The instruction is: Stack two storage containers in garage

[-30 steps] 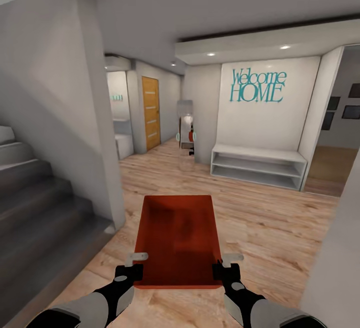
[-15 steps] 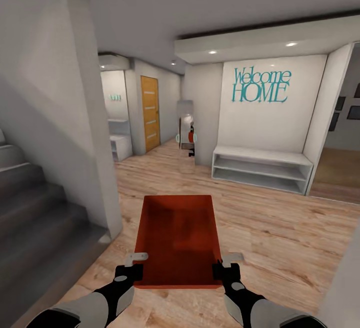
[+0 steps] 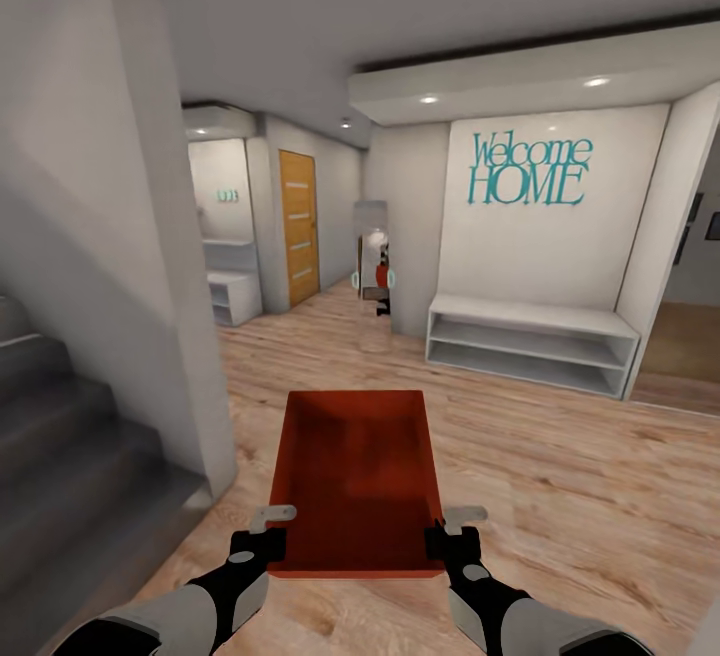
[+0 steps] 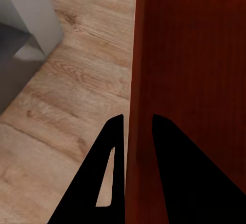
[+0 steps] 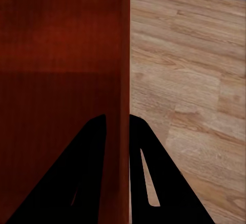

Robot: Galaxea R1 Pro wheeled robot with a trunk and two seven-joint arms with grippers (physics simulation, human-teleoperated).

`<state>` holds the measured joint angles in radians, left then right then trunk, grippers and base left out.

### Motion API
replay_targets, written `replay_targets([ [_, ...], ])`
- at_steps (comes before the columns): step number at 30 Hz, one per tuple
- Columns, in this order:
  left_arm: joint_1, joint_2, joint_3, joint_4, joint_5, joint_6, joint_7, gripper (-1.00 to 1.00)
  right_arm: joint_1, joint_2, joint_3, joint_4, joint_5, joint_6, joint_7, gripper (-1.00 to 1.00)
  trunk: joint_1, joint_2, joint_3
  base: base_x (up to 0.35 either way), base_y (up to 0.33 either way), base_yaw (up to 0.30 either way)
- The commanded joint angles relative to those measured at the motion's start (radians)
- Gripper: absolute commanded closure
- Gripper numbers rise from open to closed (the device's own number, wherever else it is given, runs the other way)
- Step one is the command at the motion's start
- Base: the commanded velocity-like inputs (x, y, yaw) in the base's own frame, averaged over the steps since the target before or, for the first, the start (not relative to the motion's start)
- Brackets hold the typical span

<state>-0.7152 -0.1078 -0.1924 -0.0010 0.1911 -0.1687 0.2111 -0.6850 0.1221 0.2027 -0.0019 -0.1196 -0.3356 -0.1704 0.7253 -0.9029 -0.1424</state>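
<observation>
— Where is the storage container (image 3: 356, 481)?

— In front of the robot, held level above the light wood plank floor (image 3: 560, 476), between both arms.

— And the grippers?

— The left gripper (image 3: 268, 528) pinches the container's left wall near the close corner; in the left wrist view its fingers (image 4: 114, 147) straddle that wall. The right gripper (image 3: 448, 528) pinches the right wall the same way.

— What's around?

— Grey stairs (image 3: 60, 436) to the left, a white bench shelf (image 3: 530, 341) under teal "Welcome HOME" lettering (image 3: 528, 171), and an orange door (image 3: 298, 226) beyond.
</observation>
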Motion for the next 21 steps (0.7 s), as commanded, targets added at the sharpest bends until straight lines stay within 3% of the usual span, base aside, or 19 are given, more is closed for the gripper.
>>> replay_targets([
  [1,-0.001,0.0,-0.001,-0.002,-0.002,-0.054,0.008,1.0,-0.001,-0.007,-0.029,0.003,-0.02,-0.004,-0.001,1.0,0.001,-0.001,-0.002,0.322,0.0,0.0],
  [21,-0.001,0.0,-0.001,-0.002,-0.002,-0.054,0.008,1.0,-0.001,-0.006,-0.029,0.003,-0.018,-0.005,-0.001,1.0,0.001,-0.001,-0.002,0.321,0.0,0.0],
])
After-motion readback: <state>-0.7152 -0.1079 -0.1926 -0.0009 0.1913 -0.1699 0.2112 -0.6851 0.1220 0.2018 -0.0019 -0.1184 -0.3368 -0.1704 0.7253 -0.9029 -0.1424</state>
